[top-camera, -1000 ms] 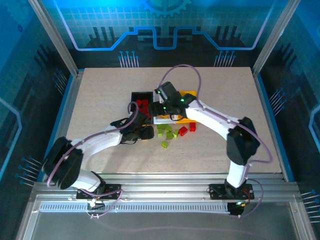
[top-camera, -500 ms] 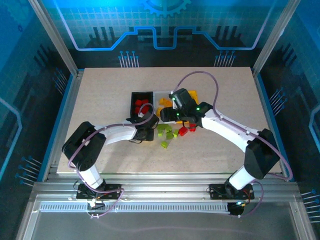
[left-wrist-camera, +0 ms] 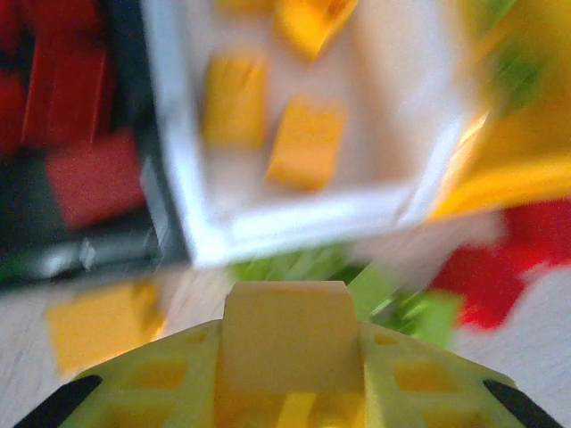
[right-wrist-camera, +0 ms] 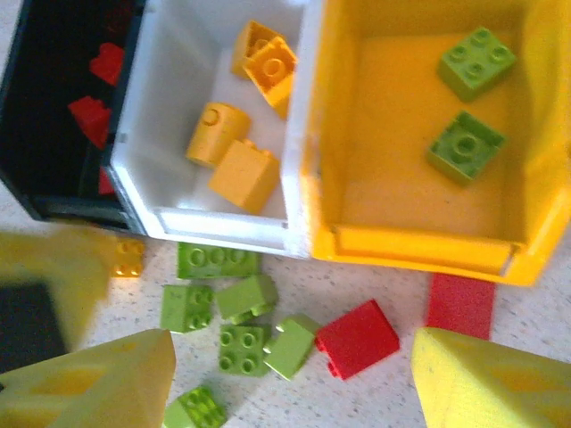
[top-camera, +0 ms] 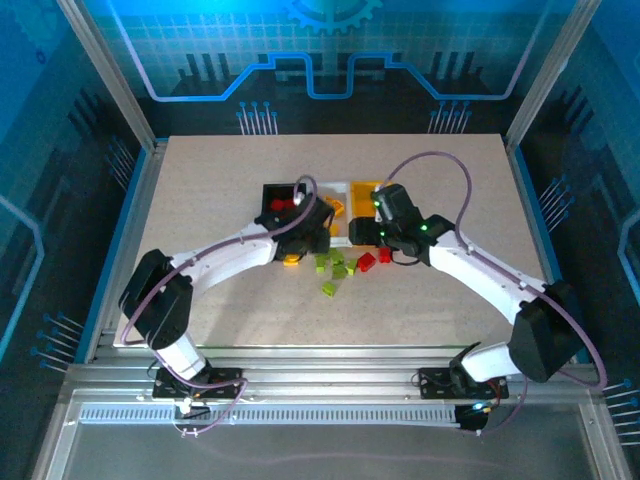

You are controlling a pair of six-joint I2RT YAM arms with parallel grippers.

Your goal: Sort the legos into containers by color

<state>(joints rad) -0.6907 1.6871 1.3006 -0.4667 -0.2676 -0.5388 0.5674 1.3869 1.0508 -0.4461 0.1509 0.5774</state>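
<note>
Three containers stand side by side: the black bin [right-wrist-camera: 55, 207] has red legos in it, the white bin [right-wrist-camera: 223, 227] yellow-orange ones, the yellow bin [right-wrist-camera: 419, 245] two green ones. In front of them on the table lie several green legos [right-wrist-camera: 241, 346], two red legos [right-wrist-camera: 357, 339] and one yellow-orange lego [right-wrist-camera: 129, 259]. My left gripper [top-camera: 312, 238] hangs at the front edge of the white bin [left-wrist-camera: 294, 218], shut on a yellow-orange lego [left-wrist-camera: 285, 334]. My right gripper [right-wrist-camera: 294, 383] is open above the loose green and red legos [top-camera: 345, 265], with nothing between its fingers.
The bins [top-camera: 335, 205] sit mid-table, slightly toward the far side. Both arms reach in from the near edge and their wrists come close together over the loose bricks. Bare tabletop [top-camera: 200, 190] lies left, right and near. Metal frame posts and glowing panels surround the table.
My left gripper has shut on a yellow-orange lego and carried it up and away from the table toward the white bin. My right gripper has moved to the right.
</note>
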